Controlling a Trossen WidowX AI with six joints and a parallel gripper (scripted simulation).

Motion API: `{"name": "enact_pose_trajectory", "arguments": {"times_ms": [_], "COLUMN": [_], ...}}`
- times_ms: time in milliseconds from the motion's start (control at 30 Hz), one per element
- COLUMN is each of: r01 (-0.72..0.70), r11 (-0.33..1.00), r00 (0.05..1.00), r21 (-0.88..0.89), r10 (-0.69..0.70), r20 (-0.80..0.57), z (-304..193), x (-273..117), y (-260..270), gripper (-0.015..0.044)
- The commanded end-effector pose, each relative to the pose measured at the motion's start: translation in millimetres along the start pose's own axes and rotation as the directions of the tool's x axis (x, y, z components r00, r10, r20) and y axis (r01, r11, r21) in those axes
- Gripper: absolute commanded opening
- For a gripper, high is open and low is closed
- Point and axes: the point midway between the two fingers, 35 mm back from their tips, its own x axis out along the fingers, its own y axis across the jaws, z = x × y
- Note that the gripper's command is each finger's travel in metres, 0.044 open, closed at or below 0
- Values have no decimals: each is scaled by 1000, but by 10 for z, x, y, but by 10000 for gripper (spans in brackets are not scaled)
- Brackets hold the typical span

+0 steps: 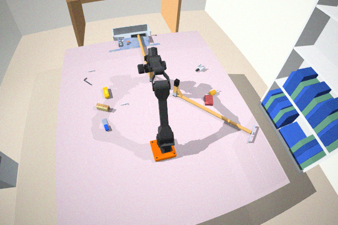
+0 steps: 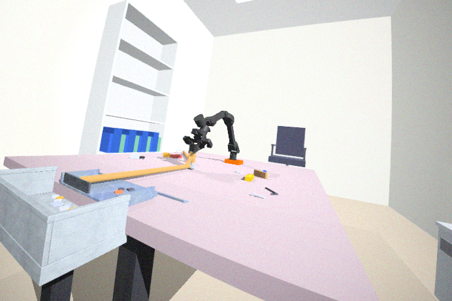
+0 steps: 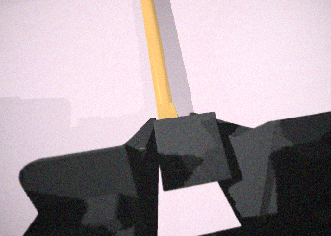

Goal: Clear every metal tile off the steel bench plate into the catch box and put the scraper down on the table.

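Note:
My gripper is shut on the black-topped upright grip of the long scraper. Its wooden handle runs to the steel bench plate, with the dark blade at the plate's box end. An orange tile and a few dark tiles, one a dark tile, lie on the plate beside the handle, on the box-camera side. Several pale and orange tiles lie inside the grey catch box. The blade may hide others.
A second wooden-handled tool with a wide rake-like head lies to the right. A red block, an orange item and a grey clamp-like item are near it. On the left are a yellow block, a wooden block and a hex key.

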Motion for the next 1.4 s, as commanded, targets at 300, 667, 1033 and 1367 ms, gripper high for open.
{"name": "enact_pose_trajectory", "arguments": {"times_ms": [300, 667, 1033, 1367], "r01": [0, 1, 2, 2], "r11": [1000, 1000, 1000, 1000], "r00": [1000, 1000, 1000, 1000], "r21": [0, 1, 1, 2], "r10": [0, -1, -2, -2], "r20": [2, 6, 6, 6], "z": [3, -7, -96, -186], "x": [-7, -38, -169, -285], "y": [-1, -7, -22, -33], "gripper": [0, 0, 0, 0]}}
